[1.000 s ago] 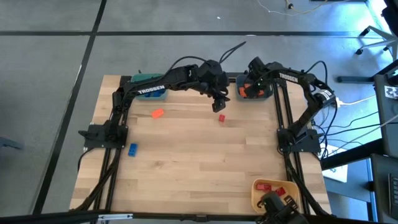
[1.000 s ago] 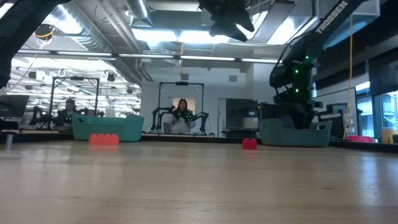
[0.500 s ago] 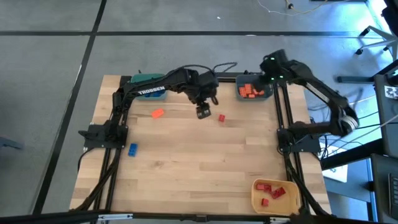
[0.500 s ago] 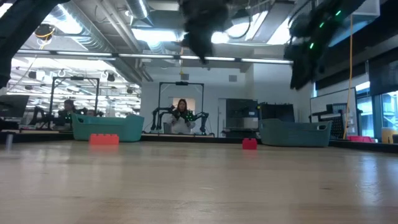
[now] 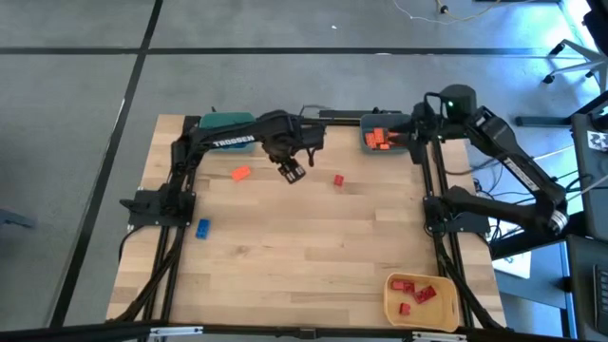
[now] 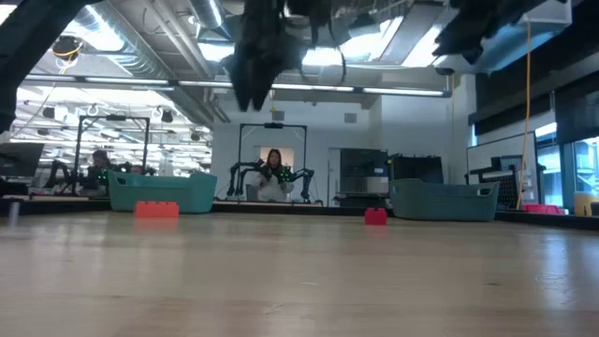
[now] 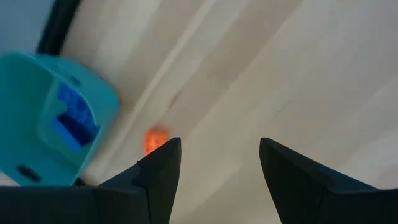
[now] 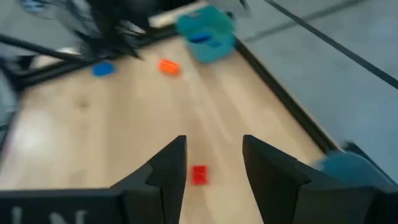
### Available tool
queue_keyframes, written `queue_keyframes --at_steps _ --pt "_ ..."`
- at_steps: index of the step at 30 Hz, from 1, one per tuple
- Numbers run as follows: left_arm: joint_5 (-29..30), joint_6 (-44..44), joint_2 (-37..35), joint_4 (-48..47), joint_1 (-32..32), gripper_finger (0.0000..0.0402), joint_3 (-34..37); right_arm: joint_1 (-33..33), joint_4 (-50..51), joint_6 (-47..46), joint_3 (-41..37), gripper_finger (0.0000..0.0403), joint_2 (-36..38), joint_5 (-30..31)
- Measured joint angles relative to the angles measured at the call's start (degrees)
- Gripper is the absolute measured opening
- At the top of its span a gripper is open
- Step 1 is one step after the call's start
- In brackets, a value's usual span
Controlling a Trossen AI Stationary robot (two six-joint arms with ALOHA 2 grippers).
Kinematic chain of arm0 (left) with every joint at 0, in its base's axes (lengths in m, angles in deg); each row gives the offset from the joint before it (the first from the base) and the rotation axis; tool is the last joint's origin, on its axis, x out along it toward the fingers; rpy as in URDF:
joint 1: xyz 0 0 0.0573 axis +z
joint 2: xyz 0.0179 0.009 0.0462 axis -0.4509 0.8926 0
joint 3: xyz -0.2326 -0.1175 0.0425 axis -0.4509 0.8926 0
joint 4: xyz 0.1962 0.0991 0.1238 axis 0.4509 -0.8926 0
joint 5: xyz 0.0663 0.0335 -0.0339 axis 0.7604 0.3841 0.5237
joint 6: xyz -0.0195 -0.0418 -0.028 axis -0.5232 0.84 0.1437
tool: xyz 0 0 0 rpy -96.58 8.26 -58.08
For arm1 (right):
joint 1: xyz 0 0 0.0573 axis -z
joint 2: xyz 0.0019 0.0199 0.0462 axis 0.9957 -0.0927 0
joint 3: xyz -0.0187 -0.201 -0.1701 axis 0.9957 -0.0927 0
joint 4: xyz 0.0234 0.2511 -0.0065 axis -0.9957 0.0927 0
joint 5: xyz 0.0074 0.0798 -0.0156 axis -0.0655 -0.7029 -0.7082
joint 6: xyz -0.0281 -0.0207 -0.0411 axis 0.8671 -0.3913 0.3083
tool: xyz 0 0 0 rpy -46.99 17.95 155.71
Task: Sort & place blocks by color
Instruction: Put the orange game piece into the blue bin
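Three blocks lie flat on the wooden table: an orange one [image 5: 240, 174], a red one [image 5: 338, 180] and a blue one [image 5: 202, 228]. My left gripper [image 5: 292, 170] hangs open and empty above the table between the orange and red blocks. Its wrist view shows the orange block [image 7: 155, 141] just beyond one fingertip. My right gripper [image 8: 214, 168] is open and empty, raised high near the grey-blue bin [image 5: 385, 139]. It looks across the table at the red block [image 8: 199, 175]. Other blocks lie in the three bins.
The teal bin [image 5: 228, 122] with blue blocks sits at the far edge, partly under the left arm. The grey-blue bin holds orange blocks. The yellow bin [image 5: 421, 294] with red blocks sits at the near right corner. A person [image 6: 274, 173] sits far behind the table.
My left gripper has swung from above the red block toward the table's left, nearer the orange block, staying above the table. My right arm has lifted out of the grey-blue bin, risen and drawn back toward the right edge. No block on the table has moved.
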Motion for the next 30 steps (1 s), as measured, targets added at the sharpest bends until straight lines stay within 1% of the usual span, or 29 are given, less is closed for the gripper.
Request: queue_keyframes --at_steps 3,7,10,14,19,22,26,28,30 --pt "0.3 0.5 0.2 -0.1 -0.1 0.0211 5.9 -2.0 0.0 0.0 0.0 0.0158 1.9 -3.8" --pt "0.7 0.6 -0.6 -0.1 0.4 0.0211 14.6 -4.8 -0.4 0.0 0.0 0.0158 3.7 -7.3" --pt "0.4 0.7 -2.2 0.3 1.4 0.0211 20.9 -7.2 -1.5 0.0 0.0 0.0158 4.7 -8.8" --pt "0.7 1.5 -5.9 1.0 3.1 0.0211 27.7 -10.5 -4.8 -0.2 0.0 0.0158 5.6 -9.2" --pt "0.4 1.5 -13.2 8.1 5.5 0.0211 38.3 -15.2 -11.6 -1.8 0.0 0.0158 5.6 -9.2" --pt "-1.2 0.7 -18.0 14.1 7.1 0.0211 45.2 -17.9 -15.0 -1.4 0.0 0.0158 5.6 -9.2" --pt "0.1 -1.7 -23.0 22.4 8.0 0.0211 52.4 -21.0 -15.9 1.3 0.0 0.0158 5.5 -9.1" --pt "1.7 -3.2 -24.5 26.9 8.4 0.0211 54.9 -22.3 -16.0 2.8 0.0 0.0158 5.2 -8.7" --pt "1.4 -4.6 -24.9 29.5 9.4 0.0211 57.0 -23.4 -16.1 3.0 0.0 0.0158 4.6 -8.7"
